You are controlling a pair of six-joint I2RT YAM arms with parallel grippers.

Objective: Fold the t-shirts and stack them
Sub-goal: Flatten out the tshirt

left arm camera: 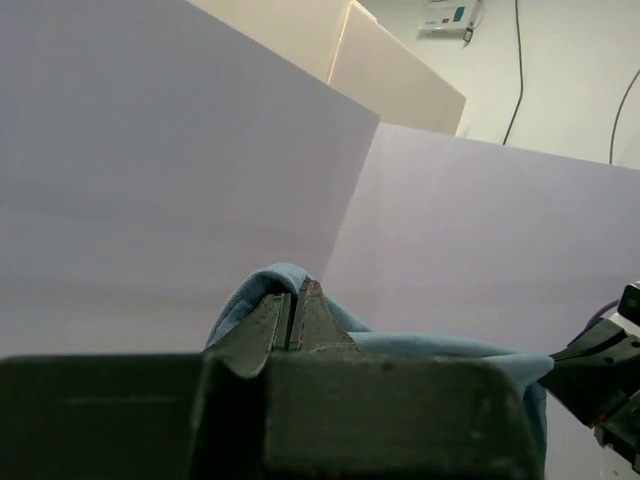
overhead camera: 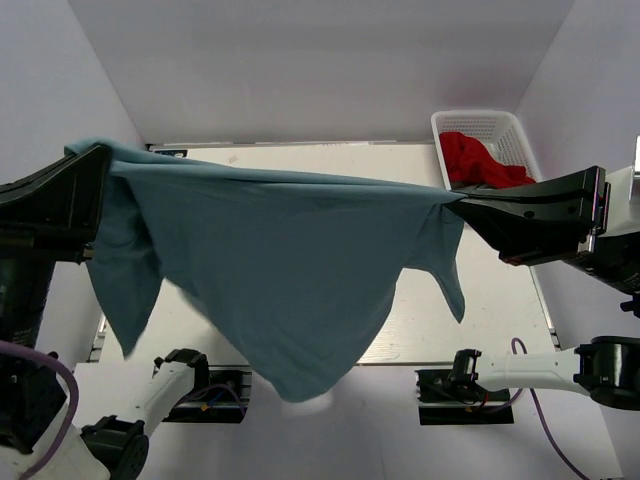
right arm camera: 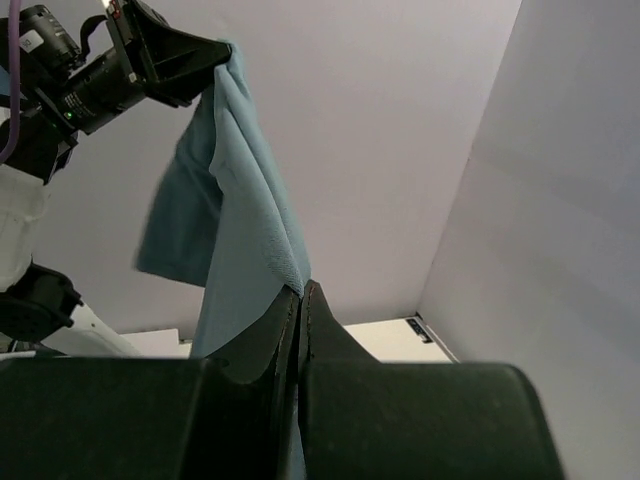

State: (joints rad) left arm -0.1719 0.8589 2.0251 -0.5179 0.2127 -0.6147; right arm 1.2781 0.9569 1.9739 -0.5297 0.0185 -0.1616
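Both the left gripper [overhead camera: 104, 155] and the right gripper [overhead camera: 452, 200] are pinched tight on the top edge of the grey-blue t-shirt [overhead camera: 290, 250]. It hangs stretched above the white table [overhead camera: 500, 300], sagging past the near edge. Lilac walls [overhead camera: 300, 60] close in left, right and far, and a white lattice basket [overhead camera: 470, 116] holding red cloth [overhead camera: 478, 160] sits far right, behind the right gripper.

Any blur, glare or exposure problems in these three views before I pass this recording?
Top external: the t-shirt shows motion blur along its hanging lower edge, and the table is washed out pale. Left wrist: the left claw is near-black against bright walls. Right wrist: the right claw is equally dark; the shirt's far flap looks smeared.
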